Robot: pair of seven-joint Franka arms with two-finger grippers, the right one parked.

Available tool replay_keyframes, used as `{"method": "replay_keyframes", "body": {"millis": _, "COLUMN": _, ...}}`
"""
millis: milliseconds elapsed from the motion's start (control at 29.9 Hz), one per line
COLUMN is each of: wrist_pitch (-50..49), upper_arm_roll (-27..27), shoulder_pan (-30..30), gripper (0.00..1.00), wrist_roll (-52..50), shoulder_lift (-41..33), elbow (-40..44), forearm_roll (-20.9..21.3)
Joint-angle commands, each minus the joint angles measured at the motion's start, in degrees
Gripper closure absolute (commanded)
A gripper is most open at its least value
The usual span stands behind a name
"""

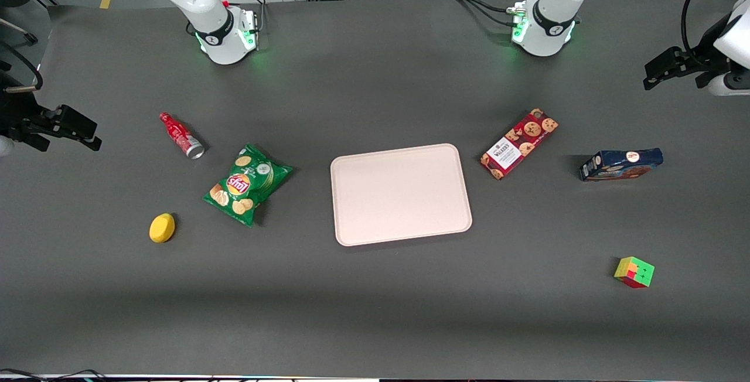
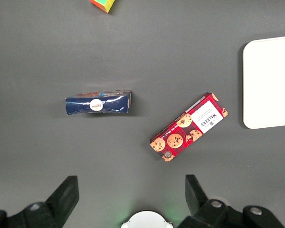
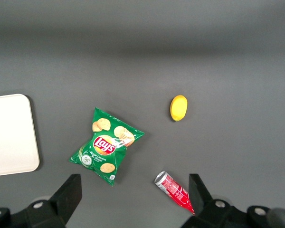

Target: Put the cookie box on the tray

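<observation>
Tray (image 1: 401, 194) mid-tabletop, bare, ready to receive. Cookie box (image 1: 621, 164) lies on tabletop toward working arm's end, apparently on narrow side; red carton (image 1: 519, 143) between them. My end effector (image 2: 132, 194) hovers high, fingers apart, nothing gripped.

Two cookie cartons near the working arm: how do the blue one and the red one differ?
The cookie box is dark navy with a round logo; the red carton has a white label. The cookie box lies farther from the tray; the red carton lies slanted beside it. Both are long and untouched; the gripper hangs open above.
</observation>
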Motion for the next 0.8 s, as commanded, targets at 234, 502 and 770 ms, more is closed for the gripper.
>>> {"method": "replay_keyframes", "body": {"millis": 234, "wrist_pitch": -0.5, "upper_arm_roll": -0.1, "shoulder_pan": 0.4, "gripper": 0.00, "wrist_roll": 0.2, "shoulder_lift": 0.5, "elbow": 1.1, "forearm_roll": -0.5}}
{"method": "replay_keyframes", "body": {"millis": 502, "wrist_pitch": -1.0, "upper_arm_roll": 0.0, "shoulder_pan": 1.8, "gripper": 0.00, "wrist_roll": 0.1, "shoulder_lift": 0.5, "elbow": 1.1, "forearm_roll": -0.5}}
{"method": "replay_keyframes", "body": {"millis": 770, "wrist_pitch": -6.0, "upper_arm_roll": 0.8, "shoulder_pan": 2.7, "gripper": 0.00, "wrist_roll": -2.5, "shoulder_lift": 0.4, "elbow": 3.3, "forearm_roll": 0.3}}
